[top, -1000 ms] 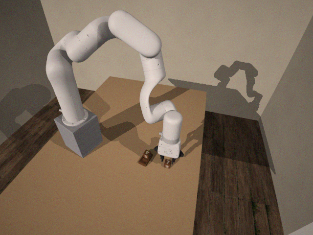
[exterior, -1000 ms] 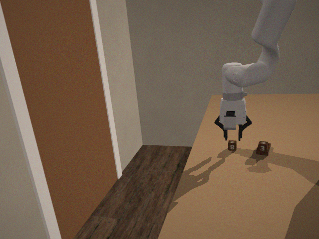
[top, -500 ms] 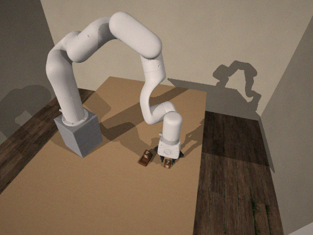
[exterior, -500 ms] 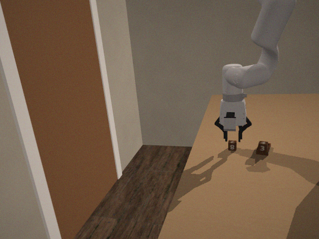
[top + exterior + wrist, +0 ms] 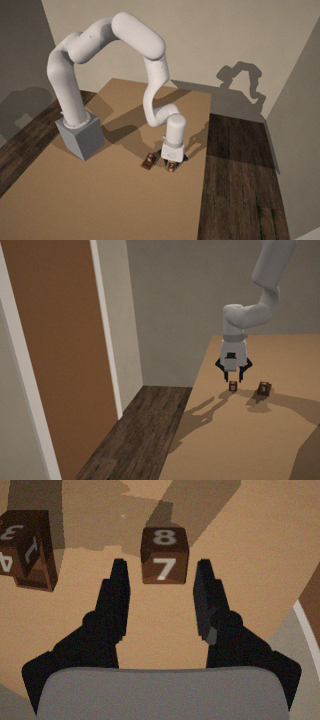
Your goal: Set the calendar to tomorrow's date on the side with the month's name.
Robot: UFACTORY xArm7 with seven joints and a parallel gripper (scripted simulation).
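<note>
A loose brown cube (image 5: 171, 167) (image 5: 232, 386) (image 5: 164, 570) lies on the table, 7 on its top. An 8 shows on one side in the exterior view and the wrist view; the opposite side's digit is small in the top view. The brown tray (image 5: 147, 165) (image 5: 50, 577) stands beside it. The other cube (image 5: 150, 157) (image 5: 263, 388) (image 5: 17, 542) is at one end of the tray; 3, 4 and 1 show on its faces. My gripper (image 5: 171, 163) (image 5: 233, 381) (image 5: 161, 575) is open, above the loose cube, its fingers spread wider than the cube, holding nothing.
The tray with its cube is to the left of the gripper in the top view and the wrist view. The table's edge (image 5: 206, 157) is to the right in the top view. The grey arm base (image 5: 89, 139) stands at the left.
</note>
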